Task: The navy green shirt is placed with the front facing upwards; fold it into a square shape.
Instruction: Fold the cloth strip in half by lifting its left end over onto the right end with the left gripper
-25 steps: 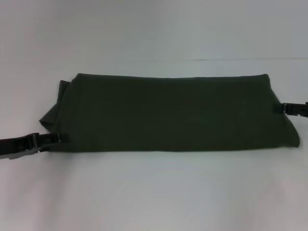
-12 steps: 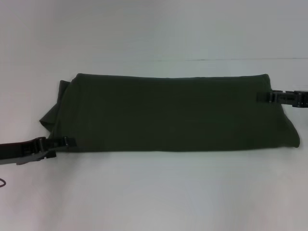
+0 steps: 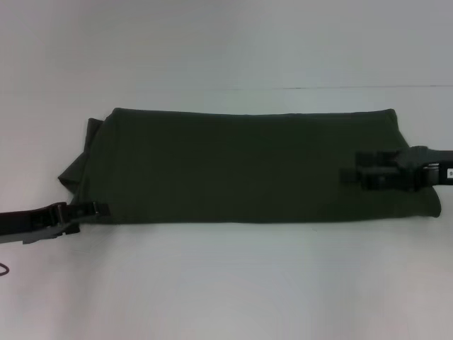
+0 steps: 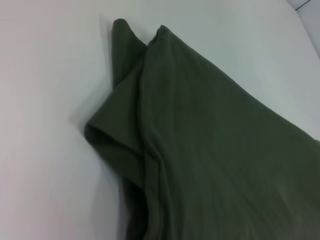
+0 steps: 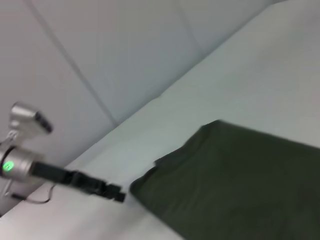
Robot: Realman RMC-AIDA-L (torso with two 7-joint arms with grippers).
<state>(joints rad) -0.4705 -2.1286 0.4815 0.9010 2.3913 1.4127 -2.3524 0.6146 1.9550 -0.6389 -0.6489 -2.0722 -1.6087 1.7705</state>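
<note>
Comparing with half a second ago, we log the right gripper [image 3: 352,172] as having advanced from the shirt's right edge inward over the cloth, higher than before; the left gripper [image 3: 99,209] is unchanged at the shirt's near-left corner. Navy green shirt [image 3: 248,166]: folded into a long band across the middle of the white table [image 3: 226,283], sleeve bunched at its left end. The right gripper's fingers are parted; whether the left gripper's are parted or closed, we cannot tell.

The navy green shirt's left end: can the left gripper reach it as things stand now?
Probably yes. The left gripper sits at the near-left corner of the navy green shirt, its fingertips over the cloth; nothing lies between them.
</note>
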